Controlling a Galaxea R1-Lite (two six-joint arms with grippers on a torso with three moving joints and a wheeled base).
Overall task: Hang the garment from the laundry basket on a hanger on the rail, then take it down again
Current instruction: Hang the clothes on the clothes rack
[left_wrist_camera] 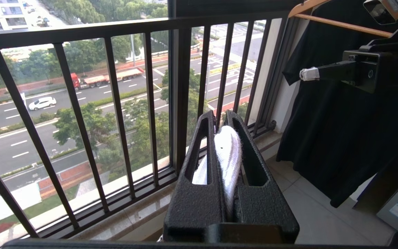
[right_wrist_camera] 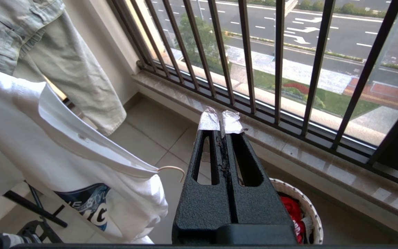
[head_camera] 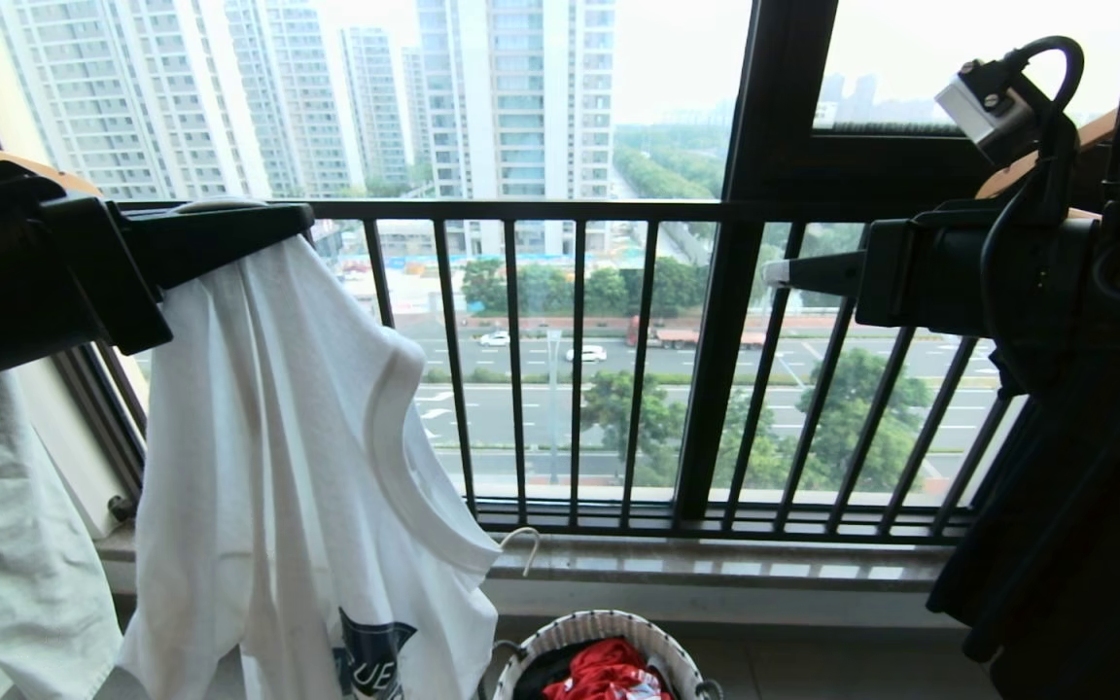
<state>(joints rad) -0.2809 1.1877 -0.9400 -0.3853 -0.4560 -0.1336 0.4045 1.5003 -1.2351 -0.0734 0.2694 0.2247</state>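
White T-shirt (head_camera: 297, 457): cotton knit, ribbed crew neck, short sleeves, a dark blue square print low on the chest with pale lettering only partly readable; it hangs in long folds straight down from the left end effector.
Left end effector (head_camera: 259, 228): black fingers pressed together on a bunched fold at the top of the T-shirt, held up level with the top bar of the window railing (head_camera: 541, 209).
Hanger (head_camera: 524, 544): only a thin cream hook end shows, poking out beside the collar, well below the left end effector; the rest is hidden in the cloth.
Right end effector (head_camera: 772, 273): fingers together with nothing between them, white-taped tips pointing toward the T-shirt from well apart, at about the same height as the left one.
Laundry basket (head_camera: 570, 637): round, woven, white rim, on the tiled floor below and between the two end effectors.
Red cloth (head_camera: 609, 671): crumpled inside the basket.
Pale green garment (head_camera: 6, 544): hanging just beyond the T-shirt, on the far side from the right end effector.
Black garment (head_camera: 1075, 506): hanging behind the right arm.
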